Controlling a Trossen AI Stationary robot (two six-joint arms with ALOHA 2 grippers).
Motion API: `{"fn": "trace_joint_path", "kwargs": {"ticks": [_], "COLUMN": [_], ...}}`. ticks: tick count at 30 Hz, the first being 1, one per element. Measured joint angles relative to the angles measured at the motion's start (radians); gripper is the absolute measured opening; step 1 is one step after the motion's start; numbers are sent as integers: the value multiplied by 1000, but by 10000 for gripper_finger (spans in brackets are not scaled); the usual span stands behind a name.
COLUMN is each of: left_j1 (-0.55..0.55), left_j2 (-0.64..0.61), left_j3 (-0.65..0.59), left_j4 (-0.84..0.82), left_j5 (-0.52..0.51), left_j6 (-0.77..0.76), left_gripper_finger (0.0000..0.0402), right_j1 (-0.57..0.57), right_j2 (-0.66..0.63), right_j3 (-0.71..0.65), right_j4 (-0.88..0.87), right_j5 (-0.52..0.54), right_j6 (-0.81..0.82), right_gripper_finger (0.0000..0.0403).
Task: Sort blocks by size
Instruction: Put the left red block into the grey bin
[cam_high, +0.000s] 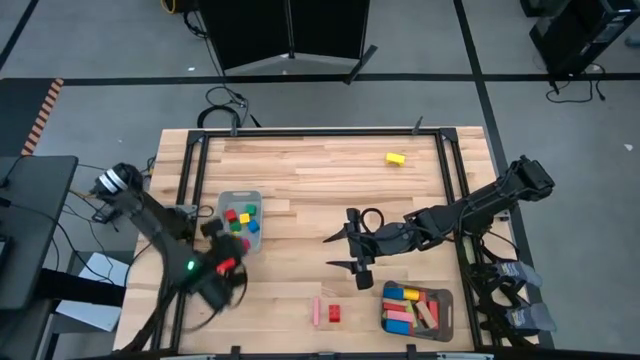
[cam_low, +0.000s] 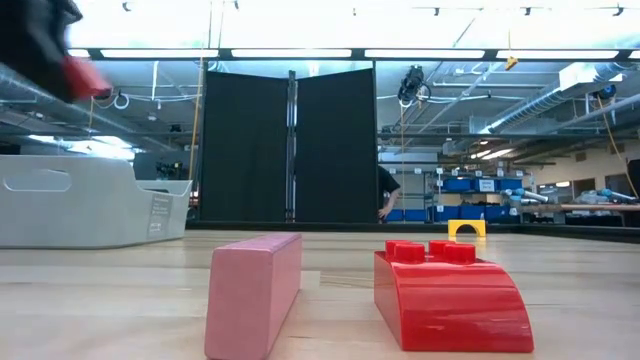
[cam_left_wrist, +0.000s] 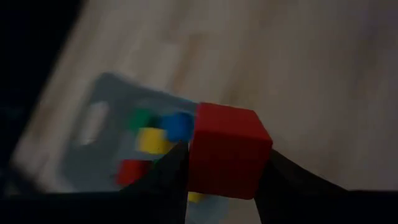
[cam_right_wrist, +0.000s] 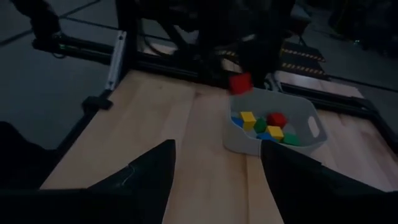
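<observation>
My left gripper is shut on a small red cube, held in the air just off the near end of the left grey tray. That tray holds several small cubes, red, yellow, green and blue. My right gripper is open and empty over the table's middle, its fingers pointing toward the left tray. A pink bar and a red studded block lie on the table near the front edge. A yellow block lies at the far right. My left gripper pinches the red cube by two opposite side faces between its two fingers. The cube is lifted clear of the table and the tray, and also shows in the right wrist view above the tray's rim.
A second grey tray at the near right holds several longer bars in red, blue, yellow, pink and wood. A black frame borders the tabletop. In the low view a person stands far off in the room.
</observation>
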Motion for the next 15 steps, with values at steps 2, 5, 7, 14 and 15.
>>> {"fn": "trace_joint_path", "kwargs": {"ticks": [2,5,7,14,15], "left_j1": [71,183,262,532,559], "left_j2": [-46,-124,-182,-382,-400], "left_j3": [-31,-106,-165,-401,-432], "left_j4": [-49,-27,25,333,385], "left_j5": [-23,-28,-9,139,170], "left_j6": [-71,-79,-43,169,200], "left_gripper_finger": [141,141,140,143,151], "right_j1": [0,0,0,16,18], "right_j2": [0,0,0,-1,-1], "right_j3": [0,0,0,0,0], "right_j4": [0,0,0,7,13], "right_j5": [17,18,18,19,19], "right_j6": [6,24,32,45,47], "right_gripper_finger": [248,248,248,247,247]}}
